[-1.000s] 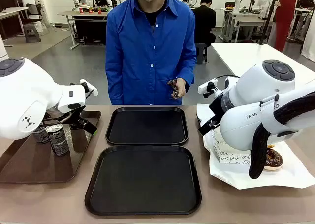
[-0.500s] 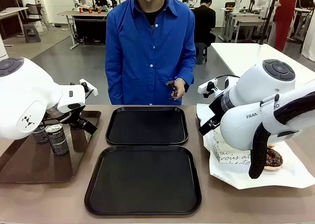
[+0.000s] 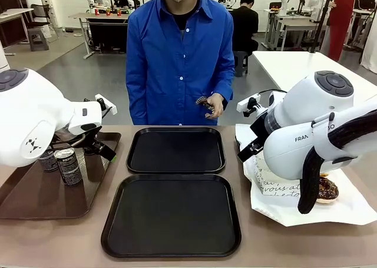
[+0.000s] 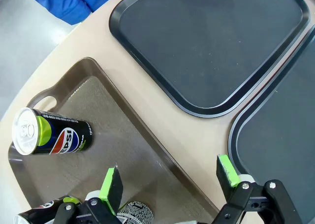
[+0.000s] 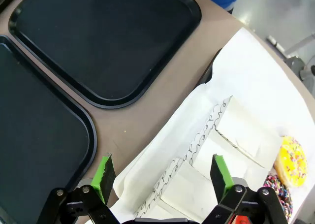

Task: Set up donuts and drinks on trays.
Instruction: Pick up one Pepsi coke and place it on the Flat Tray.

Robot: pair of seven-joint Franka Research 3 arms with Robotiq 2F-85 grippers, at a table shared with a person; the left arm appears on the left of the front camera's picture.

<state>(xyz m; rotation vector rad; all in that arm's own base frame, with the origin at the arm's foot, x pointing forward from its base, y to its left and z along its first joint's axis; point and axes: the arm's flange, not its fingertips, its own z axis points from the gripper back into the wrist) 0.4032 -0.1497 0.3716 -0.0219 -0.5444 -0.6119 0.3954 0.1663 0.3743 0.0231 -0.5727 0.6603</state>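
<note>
Left gripper (image 4: 167, 172): hangs wide open, grips nothing, with one finger above the brown tray (image 4: 113, 115) and the other above the table (image 4: 187, 135) by the near tray's corner.

Cans: standing on the brown tray, left of the black trays. Pepsi can (image 4: 51, 137) upright in the far corner by the handle hole. Two more (image 4: 135, 211) cut off at the bottom edge behind the fingers (print unreadable). From the front, partly hidden behind the left arm (image 3: 35, 118).

Far tray (image 3: 176, 150) and near tray (image 3: 171, 215): lying edge to edge mid-table, between brown tray and paper (image 5: 246, 76).

Right gripper (image 5: 162, 171): also spread open, holds nothing, hovers above the paper's edge and the white sleeves (image 5: 236, 130). Cannot tell what the sleeves hold.

Donuts: lying on the paper, right of the trays. Yellow donut (image 5: 291, 161) sprinkled. Chocolate donut (image 3: 327, 189) peeking out beneath the right arm (image 3: 318, 138), with most of the paper blocked from the front.

Person (image 3: 179, 56): standing across the table, hand (image 3: 213, 105) around something small and dark, too small to name.
</note>
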